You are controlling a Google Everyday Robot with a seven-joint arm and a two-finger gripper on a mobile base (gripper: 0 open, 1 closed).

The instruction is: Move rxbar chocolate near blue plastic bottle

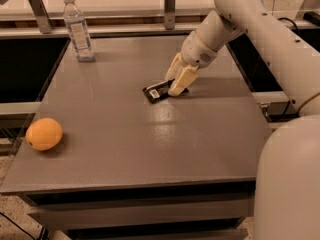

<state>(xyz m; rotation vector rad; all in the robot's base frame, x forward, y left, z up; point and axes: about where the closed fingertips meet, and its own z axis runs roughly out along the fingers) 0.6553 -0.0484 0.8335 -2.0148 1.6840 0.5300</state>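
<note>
The rxbar chocolate [156,92] is a small black bar with a white label patch, lying flat near the middle of the grey table [150,149]. My gripper [176,84] is down at the table surface on the bar's right end. Its cream fingers [181,80] stand on either side of that end and are closed onto it, hiding it. The blue plastic bottle [77,29], clear with a white cap and a pale label, stands upright at the table's far left corner, well away from the bar.
A round orange fruit [44,133] lies near the table's front left edge. A metal rail with upright posts [170,6] runs along the back. My white arm [270,39] reaches in from the right.
</note>
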